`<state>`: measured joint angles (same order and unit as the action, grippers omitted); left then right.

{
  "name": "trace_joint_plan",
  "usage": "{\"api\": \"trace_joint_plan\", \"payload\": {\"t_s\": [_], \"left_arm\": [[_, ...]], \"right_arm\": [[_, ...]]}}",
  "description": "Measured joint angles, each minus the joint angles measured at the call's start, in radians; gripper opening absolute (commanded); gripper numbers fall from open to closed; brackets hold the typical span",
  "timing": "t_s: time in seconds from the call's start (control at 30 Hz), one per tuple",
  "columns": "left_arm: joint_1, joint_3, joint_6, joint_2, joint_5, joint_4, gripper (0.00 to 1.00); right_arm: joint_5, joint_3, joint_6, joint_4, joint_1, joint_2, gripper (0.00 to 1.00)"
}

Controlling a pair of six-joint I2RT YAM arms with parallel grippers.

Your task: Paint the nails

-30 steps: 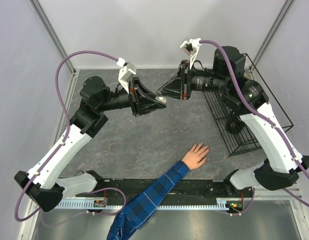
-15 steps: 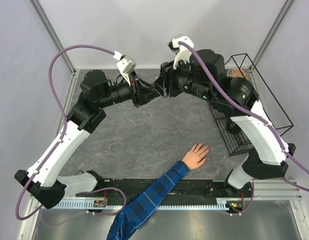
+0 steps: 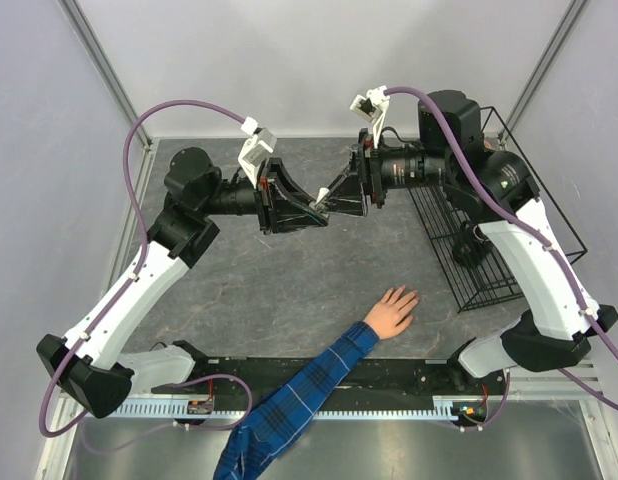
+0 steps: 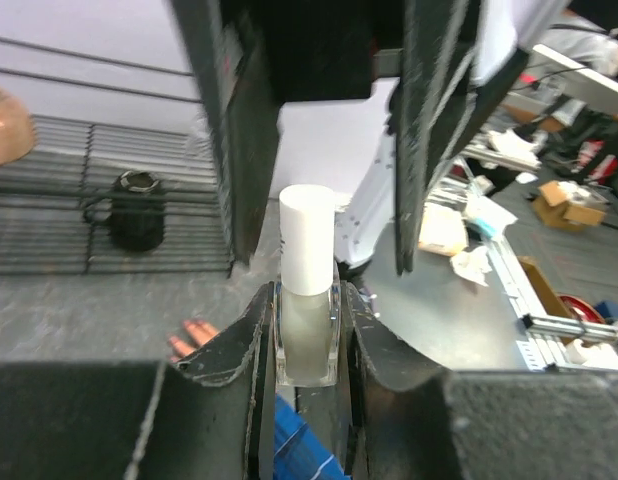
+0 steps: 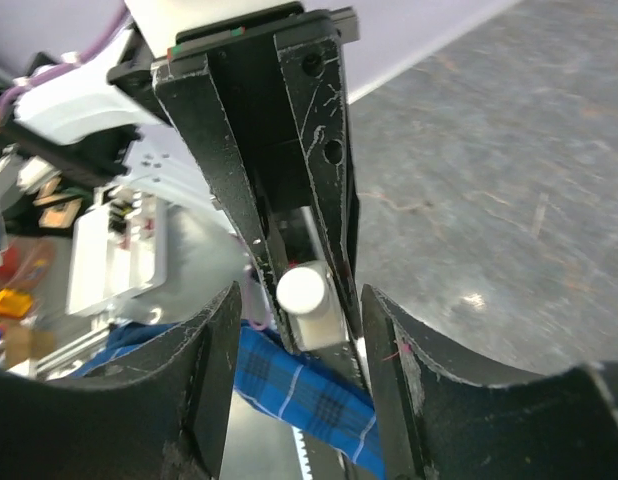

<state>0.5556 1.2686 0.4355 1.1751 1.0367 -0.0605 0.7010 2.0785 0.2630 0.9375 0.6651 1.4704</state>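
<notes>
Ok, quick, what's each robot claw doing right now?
Left gripper: shut on the nail polish bottle.
Right gripper: open, either side of the bottle's white cap.

From above and behind we look down on the whole table (image 3: 289, 290); our wrist cameras sit close, facing each other, sharing the white-capped bottle (image 4: 307, 300).

**Grey table: a hand and a wire rack on it**

Your table (image 3: 279, 280) is a grey, stone-patterned slab. A light-skinned hand (image 3: 392, 310) lies flat on it right of centre, fingers spread, its blue plaid sleeve (image 3: 309, 390) crossing the near edge. A black wire rack (image 3: 481, 288) stands along the right side, near the hand but apart from it.
</notes>
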Motion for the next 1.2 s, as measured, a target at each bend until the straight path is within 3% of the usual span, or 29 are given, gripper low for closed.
{"api": "trace_joint_plan", "payload": {"t_s": [0.27, 0.6, 0.8, 1.0, 1.1, 1.13, 1.2], "left_arm": [[0.0, -0.008, 0.084, 0.0, 0.071, -0.103, 0.02], [-0.005, -0.006, 0.116, 0.0, 0.049, -0.102, 0.02], [0.005, 0.037, 0.01, -0.002, -0.187, 0.071, 0.02], [0.027, 0.126, -0.071, 0.031, -0.45, 0.208, 0.02], [0.045, 0.171, -0.079, 0.067, -0.509, 0.221, 0.02], [0.053, 0.183, -0.081, 0.084, -0.518, 0.224, 0.02], [0.061, 0.188, -0.085, 0.105, -0.52, 0.224, 0.02]], "right_arm": [[0.115, -0.082, 0.049, -0.129, -0.008, -0.008, 0.46], [0.101, -0.102, 0.051, -0.195, -0.008, -0.03, 0.0], [-0.104, -0.106, 0.067, -0.201, 0.004, -0.029, 0.0], [-0.702, 0.127, 0.079, -0.054, 0.193, 0.095, 0.0], [-0.843, 0.188, 0.091, -0.017, 0.219, 0.127, 0.0], [-0.882, 0.192, 0.098, -0.002, 0.22, 0.129, 0.02], [-0.925, 0.192, 0.108, 0.026, 0.22, 0.132, 0.21]]}}
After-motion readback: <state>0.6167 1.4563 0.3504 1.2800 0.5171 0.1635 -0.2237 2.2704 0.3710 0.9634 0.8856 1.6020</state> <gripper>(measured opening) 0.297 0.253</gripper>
